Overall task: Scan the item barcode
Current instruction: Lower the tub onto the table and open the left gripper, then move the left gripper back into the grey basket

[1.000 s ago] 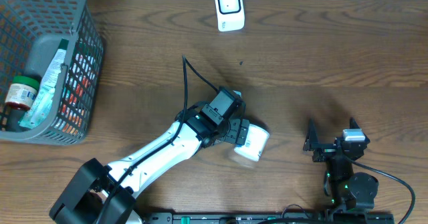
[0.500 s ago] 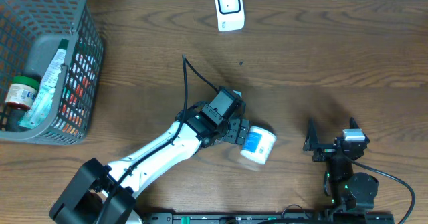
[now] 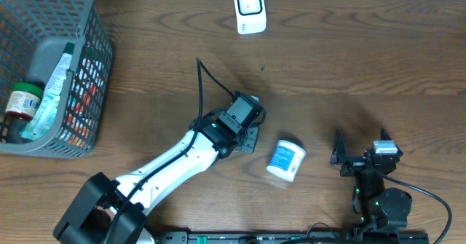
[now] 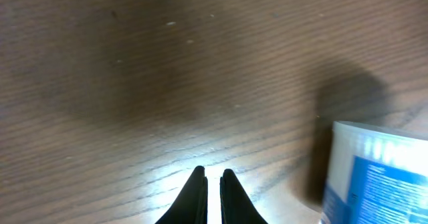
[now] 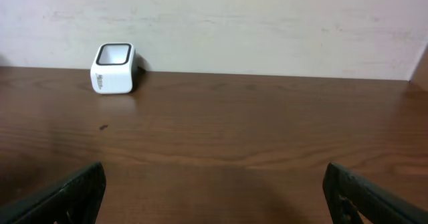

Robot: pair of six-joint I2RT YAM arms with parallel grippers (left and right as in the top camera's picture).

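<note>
Overhead, the light is even and fairly bright, the picture is sharp, and the table (image 3: 364, 62) carries only soft, faint shadows. The left wrist view is dim and blurred: 1 white patch of glare lies on the wood just above the left gripper (image 4: 208, 176), a broad shadow darkens the upper left, and the tub (image 4: 374, 177) is smeared. In the right wrist view the wall (image 5: 267, 23) is bright, while the right gripper (image 5: 214, 174) shows 2 dark, unfocused fingers (image 5: 67, 194).

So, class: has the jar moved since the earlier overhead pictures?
Yes. Against the scanner, the jar has shifted right, out of the left gripper, which is now shut and empty. The jar lies free on the table.
</note>
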